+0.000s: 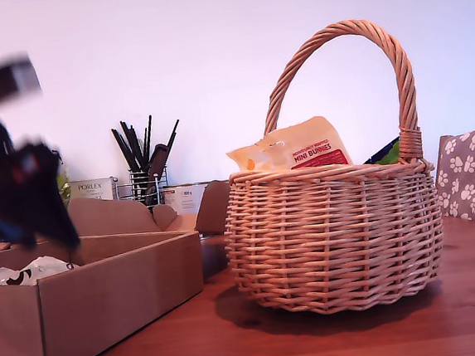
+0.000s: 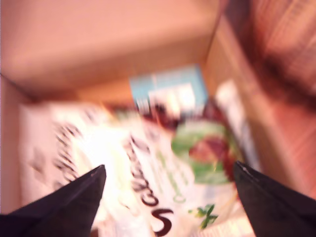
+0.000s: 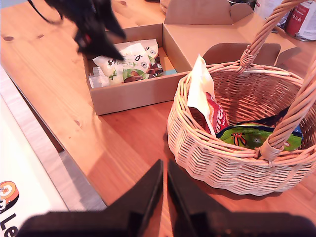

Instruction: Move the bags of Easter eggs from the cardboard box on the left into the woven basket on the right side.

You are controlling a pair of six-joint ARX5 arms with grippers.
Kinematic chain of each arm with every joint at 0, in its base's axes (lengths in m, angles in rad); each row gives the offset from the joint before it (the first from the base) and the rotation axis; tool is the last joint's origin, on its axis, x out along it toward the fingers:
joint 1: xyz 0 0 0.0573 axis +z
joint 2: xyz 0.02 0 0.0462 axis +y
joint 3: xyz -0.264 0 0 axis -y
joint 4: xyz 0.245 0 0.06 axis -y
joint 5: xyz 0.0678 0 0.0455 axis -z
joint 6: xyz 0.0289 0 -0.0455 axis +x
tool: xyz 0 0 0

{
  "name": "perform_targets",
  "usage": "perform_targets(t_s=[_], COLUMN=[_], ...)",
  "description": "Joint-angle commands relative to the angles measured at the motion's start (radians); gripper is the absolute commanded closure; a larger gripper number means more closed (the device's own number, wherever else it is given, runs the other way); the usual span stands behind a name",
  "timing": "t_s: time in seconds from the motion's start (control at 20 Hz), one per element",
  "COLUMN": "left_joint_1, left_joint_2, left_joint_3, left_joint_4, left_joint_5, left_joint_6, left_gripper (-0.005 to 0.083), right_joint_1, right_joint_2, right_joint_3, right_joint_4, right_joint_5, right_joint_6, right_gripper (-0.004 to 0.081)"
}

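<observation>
The woven basket (image 1: 334,236) (image 3: 232,163) stands on the wooden table right of centre in the exterior view. It holds a red and cream Mini Bunnies bag (image 1: 301,149) (image 3: 205,98) and a green bag (image 3: 247,136). The cardboard box (image 1: 106,298) (image 3: 138,94) sits at the exterior view's left with white and green bags of Easter eggs (image 3: 129,64) (image 2: 148,163) and a blue pouch (image 2: 170,91) inside. My first gripper (image 2: 169,167) (image 1: 55,231) hangs open just above those bags, blurred. My second gripper (image 3: 165,165) is shut on nothing, high above the table near the basket.
Behind the box are its brown flaps (image 1: 112,216), a silver wire utensil holder (image 1: 146,173) and two tins (image 1: 183,198). A grey paw-print cushion (image 1: 470,174) sits at the exterior view's right edge. The table's edge (image 3: 44,123) runs beside the box.
</observation>
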Motion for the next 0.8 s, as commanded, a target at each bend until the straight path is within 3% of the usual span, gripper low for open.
perform_targets(t_s=[0.0, 0.65, 0.75], left_joint_1=[0.001, 0.0, 0.0], left_joint_2=[0.035, 0.224, 0.233], left_joint_3=[-0.013, -0.013, -0.013], left_joint_4=[0.031, 0.001, -0.013], left_joint_5=[-0.002, -0.009, -0.01], left_joint_6=[-0.007, -0.075, -0.075], left_gripper=[0.0013, 0.0019, 0.0128], right_joint_1=[0.008, 0.008, 0.008], right_joint_2=[0.0, 0.0, 0.0], right_joint_3=[-0.004, -0.004, -0.004], right_joint_4=[0.01, 0.014, 0.017], right_joint_5=[-0.003, -0.003, -0.003], right_joint_6=[0.002, 0.002, 0.002], right_gripper=[0.0783, 0.0783, 0.0783])
